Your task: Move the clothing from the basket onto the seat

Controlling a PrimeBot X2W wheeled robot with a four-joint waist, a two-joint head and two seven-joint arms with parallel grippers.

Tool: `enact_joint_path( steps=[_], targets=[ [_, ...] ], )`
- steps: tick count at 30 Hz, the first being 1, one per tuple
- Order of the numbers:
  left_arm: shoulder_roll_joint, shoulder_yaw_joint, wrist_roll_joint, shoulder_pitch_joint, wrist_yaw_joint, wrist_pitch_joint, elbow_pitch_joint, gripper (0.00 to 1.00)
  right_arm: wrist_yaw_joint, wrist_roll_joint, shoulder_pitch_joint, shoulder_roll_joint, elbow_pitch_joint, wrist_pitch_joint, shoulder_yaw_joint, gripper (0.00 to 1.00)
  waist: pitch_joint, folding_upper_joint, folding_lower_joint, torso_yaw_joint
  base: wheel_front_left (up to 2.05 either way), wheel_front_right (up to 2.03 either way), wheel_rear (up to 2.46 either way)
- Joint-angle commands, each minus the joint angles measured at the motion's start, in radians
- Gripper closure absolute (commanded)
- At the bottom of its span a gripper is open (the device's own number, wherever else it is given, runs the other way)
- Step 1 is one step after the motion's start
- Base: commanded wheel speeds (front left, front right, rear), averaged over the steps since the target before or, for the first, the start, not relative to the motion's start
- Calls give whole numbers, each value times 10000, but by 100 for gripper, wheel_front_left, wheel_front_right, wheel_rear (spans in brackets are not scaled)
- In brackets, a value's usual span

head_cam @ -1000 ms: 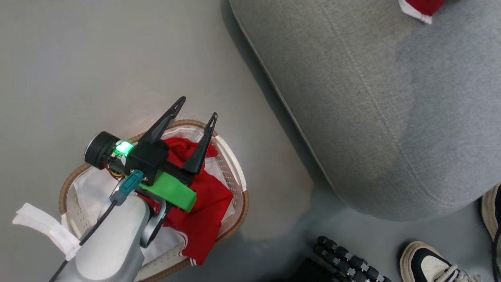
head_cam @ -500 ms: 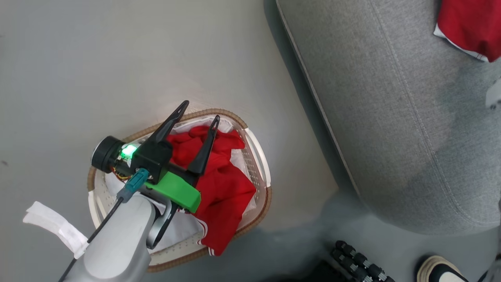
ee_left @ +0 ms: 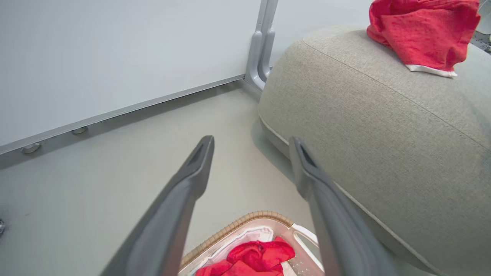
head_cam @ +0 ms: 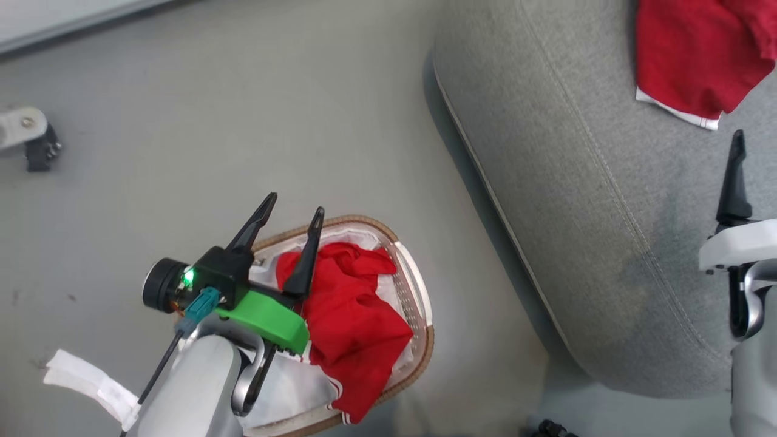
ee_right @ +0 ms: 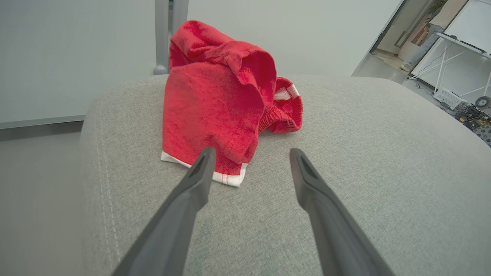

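The head camera has swung, revealing the right claw point(ee_right: 251, 151) spread over the light grey fabric seat point(head_cam: 576, 212) near 1 red garment point(ee_right: 215, 99); the left claw point(head_cam: 294, 203) hangs spread above the oval white perforated basket point(head_cam: 419, 291); its crumpled red cloth point(head_cam: 352, 309) looks soft, light; pinch a fold.

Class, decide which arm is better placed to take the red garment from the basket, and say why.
Left: the left gripper hovers open above the red garment in the basket; the right gripper is away over the seat.
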Motion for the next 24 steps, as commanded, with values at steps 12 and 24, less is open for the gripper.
enact_joint_path(
  steps=[12,24],
  targets=[
    [-695,2484,538,1323,25,9,257,0,-14,963,780,390,-681,-48,2313,0,-1986,0,0,1320,0,0,0],
    [-1115,4427,1220,2262,-13,9,131,0,-12,1380,1496,439,-516,-48,3583,0,-3014,0,0,2113,0,0,0]
  ],
)
